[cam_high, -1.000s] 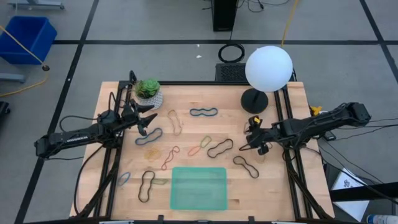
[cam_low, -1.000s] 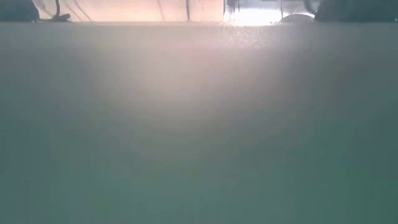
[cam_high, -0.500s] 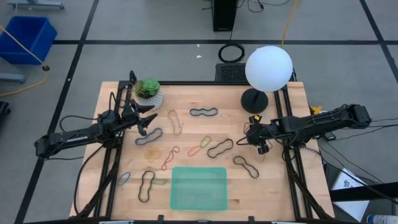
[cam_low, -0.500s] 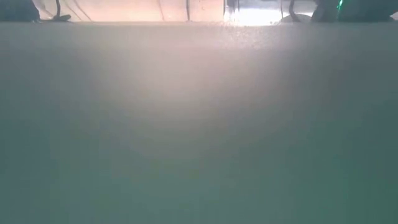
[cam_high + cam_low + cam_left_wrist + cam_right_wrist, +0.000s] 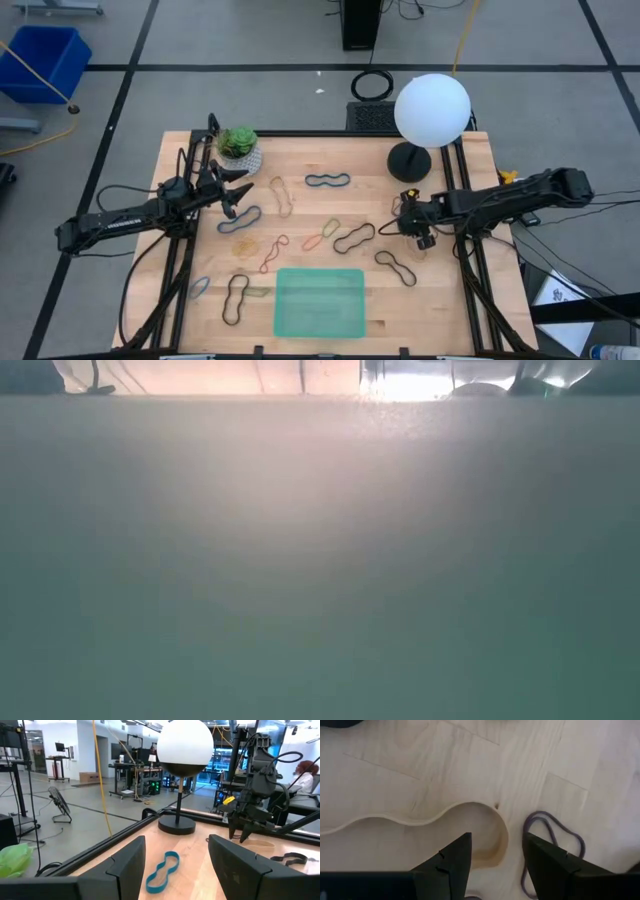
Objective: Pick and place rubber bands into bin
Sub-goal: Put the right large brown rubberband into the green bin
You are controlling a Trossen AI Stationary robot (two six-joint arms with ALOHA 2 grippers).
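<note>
Several rubber bands lie flat on the wooden table (image 5: 450,300), among them a black one (image 5: 353,238), a blue one (image 5: 327,181) and a red one (image 5: 272,253). The green bin (image 5: 320,302) sits at the near edge in the middle. My right gripper (image 5: 408,222) hangs open at the table's right, pointing steeply down over a tan rubber band (image 5: 504,835). That band's rounded end shows between the fingers on the wood below them. My left gripper (image 5: 238,193) waits open at the far left, pointing level over a blue band (image 5: 162,870).
A white globe lamp (image 5: 431,110) stands at the far right and a small potted plant (image 5: 238,143) at the far left. A dark purplish band (image 5: 555,822) lies just beside the tan one. The low view shows only a blurred greenish surface.
My right gripper has sunk toward the table and tipped further down, shifting slightly toward the table's near edge. Its fingers have stayed open. The bands have not moved.
</note>
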